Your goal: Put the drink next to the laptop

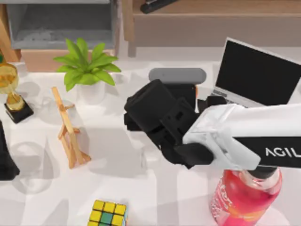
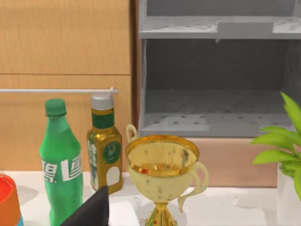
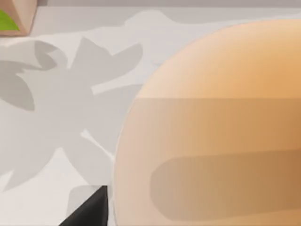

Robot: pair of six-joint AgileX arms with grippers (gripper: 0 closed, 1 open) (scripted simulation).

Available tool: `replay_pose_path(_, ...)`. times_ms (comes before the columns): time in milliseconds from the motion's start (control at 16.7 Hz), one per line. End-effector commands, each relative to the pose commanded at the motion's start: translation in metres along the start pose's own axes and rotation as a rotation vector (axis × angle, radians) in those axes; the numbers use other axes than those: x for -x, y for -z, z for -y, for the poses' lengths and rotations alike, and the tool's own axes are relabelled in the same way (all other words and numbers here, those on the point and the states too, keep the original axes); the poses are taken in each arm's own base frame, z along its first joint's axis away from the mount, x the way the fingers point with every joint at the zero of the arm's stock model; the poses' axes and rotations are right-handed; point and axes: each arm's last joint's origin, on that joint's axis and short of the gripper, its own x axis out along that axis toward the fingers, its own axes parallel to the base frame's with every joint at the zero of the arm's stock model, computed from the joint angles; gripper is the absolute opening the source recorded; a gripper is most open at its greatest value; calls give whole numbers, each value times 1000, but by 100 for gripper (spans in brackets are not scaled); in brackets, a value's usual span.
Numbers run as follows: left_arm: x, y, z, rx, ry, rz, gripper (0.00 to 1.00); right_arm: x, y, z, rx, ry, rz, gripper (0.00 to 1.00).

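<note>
1. R gripper (image 1: 150, 115) sits mid-frame in the top view. Its white arm comes in from the right edge, passing over the pink-red bottle (image 1: 244, 197) at lower right.
2. The drink (image 3: 211, 141) shows in the R wrist view as a pale orange-beige curved wall across the right and lower frame, v. close to the cam. White table (image 3: 70, 117) is behind it. It's prob. right under the R gripper, mid-table.
3. R grip state: can't tell. A black tip shows at lower left of the wrist view, beside the cup wall, but I can't tell if it touches.
4. The laptop (image 1: 254, 75) is at upper right of the top view, open, screen black. It's near the R gripper, up and to the right, so the carry looks short.
5. L arm (image 1: 4, 157) is parked at the left edge. Its grip state can't be told either.
6. Handling, my guess: thin clear plastic, so it'll flex if squeezed. It's full of liquid, so moderately heavy, and the wall is smooth and prob. slippery. Take it mid-body w/ light, even pressure, below the sealed top. Keep it upright and avoid the straw.
7. Risk: the arm is close over the bottle, so a swing could clip it.
</note>
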Motion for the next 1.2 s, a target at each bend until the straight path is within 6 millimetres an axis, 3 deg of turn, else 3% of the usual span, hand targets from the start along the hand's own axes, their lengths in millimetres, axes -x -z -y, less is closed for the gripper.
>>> replay_pose_path(180,0,0,0,0,0,0,100,0,0,0,0,0,0,100)
replay_pose_path(960,0,0,0,0,0,0,100,0,0,0,0,0,0,2)
replay_pose_path(1200,0,0,0,0,0,0,100,0,0,0,0,0,0,0)
